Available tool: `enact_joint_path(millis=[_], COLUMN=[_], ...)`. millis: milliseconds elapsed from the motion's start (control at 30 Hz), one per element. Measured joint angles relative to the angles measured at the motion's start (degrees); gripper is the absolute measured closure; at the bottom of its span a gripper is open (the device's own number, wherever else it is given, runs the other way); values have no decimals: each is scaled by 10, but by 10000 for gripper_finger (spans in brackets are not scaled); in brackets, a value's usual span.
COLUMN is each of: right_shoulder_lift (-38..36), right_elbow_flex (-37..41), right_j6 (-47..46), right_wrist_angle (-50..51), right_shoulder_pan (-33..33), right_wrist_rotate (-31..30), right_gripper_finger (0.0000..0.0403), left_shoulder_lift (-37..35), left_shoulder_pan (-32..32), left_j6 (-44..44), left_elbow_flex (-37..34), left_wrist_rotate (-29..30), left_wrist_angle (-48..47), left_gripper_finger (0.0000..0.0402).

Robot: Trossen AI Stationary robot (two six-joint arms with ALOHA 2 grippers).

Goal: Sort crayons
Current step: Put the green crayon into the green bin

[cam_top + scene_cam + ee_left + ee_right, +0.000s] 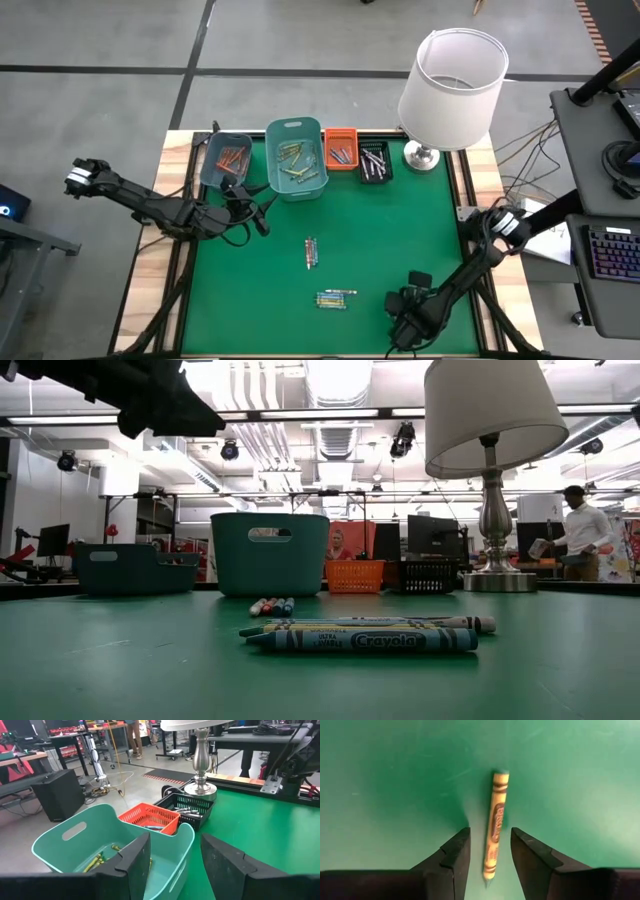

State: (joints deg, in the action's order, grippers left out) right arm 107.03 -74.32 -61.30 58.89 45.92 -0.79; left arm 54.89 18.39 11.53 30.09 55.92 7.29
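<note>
Crayons on the green mat (400, 230): we count two loose clusters, one (311, 252) at centre, one (336, 298) toward 6 o'clock, plus a single yellow crayon (496, 820) lying between the parted fingers of the right gripper (490, 851), not clamped, near the mat's 5 o'clock edge. Four bins line the 12 o'clock edge: dark teal bin (227, 160), large teal bin (297, 157), orange bin (340, 148), black bin (375, 160), all holding crayons. One lamp (450, 85) at 1 o'clock. Left gripper (172, 855), fingers apart and empty, hovers at the large teal bin's rim. Open mat remains toward 3 and 8 o'clock.
</note>
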Motion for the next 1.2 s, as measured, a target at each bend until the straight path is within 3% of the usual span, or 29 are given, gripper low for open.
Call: enact_joint_path(millis=[333, 600, 833, 933, 1067, 1200], right_shoulder_lift=[0, 0, -20, -36, -74, -102], right_elbow_flex=[29, 67, 61, 58, 56, 58], right_j6=[55, 83, 110, 118, 151, 214], right_wrist_angle=[-48, -100, -96, -99, -104, -110], right_shoulder_pan=[-15, -27, -29, -33, -48, -71], right_wrist_rotate=[-27, -9, -13, -47, -144, -159], right_gripper_finger=[303, 384, 389, 390, 391, 391], left_shoulder_lift=[2, 2, 2, 2, 3, 3], left_shoulder_pan=[0, 0, 0, 1, 13, 38], left_j6=[0, 0, 11, 29, 58, 84], left_elbow_flex=[0, 0, 0, 0, 0, -1], left_wrist_rotate=[0, 0, 0, 0, 0, 0], left_wrist_angle=[0, 0, 3, 3, 3, 4], left_gripper_finger=[244, 244, 244, 244, 244, 244])
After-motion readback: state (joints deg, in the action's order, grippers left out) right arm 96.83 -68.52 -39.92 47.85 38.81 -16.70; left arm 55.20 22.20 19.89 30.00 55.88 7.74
